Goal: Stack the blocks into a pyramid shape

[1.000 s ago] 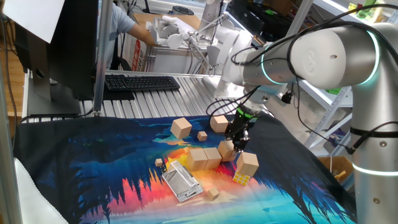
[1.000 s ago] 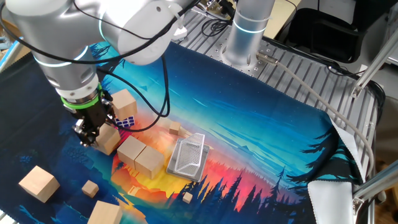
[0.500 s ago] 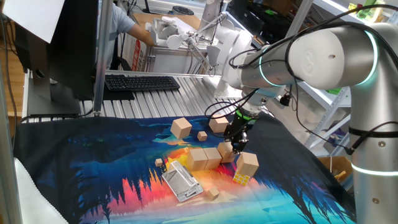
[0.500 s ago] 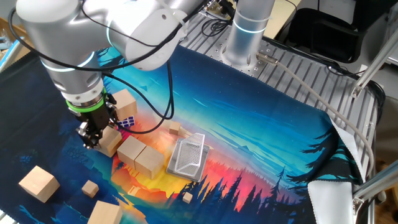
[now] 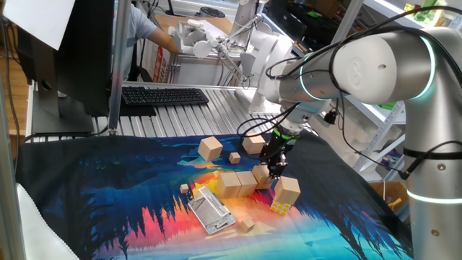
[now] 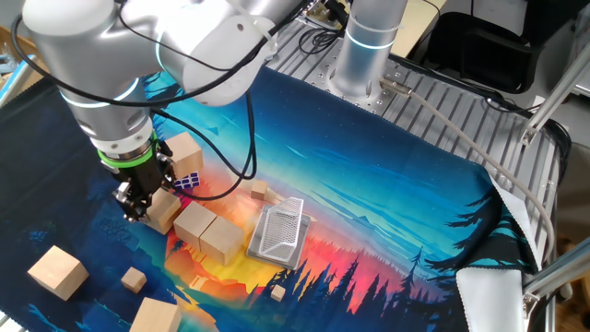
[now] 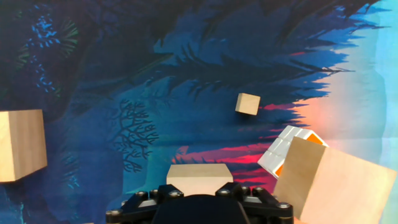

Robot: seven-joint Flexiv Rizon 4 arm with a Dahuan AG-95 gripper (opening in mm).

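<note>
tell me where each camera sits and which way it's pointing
One fixed view: high above the mat's edge, facing the keyboard; shows the arm's elbow and gripper.
The other fixed view: high on the far side, looking down; shows the arm's base, gripper.
Hand view: on the hand, looking straight down; shows the gripper's underside around a block.
Shared: that gripped block and the puzzle cube.

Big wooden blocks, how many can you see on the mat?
6: two side by side, one in the gripper beside them, one on the puzzle cube, two loose. Others may be hidden.
</note>
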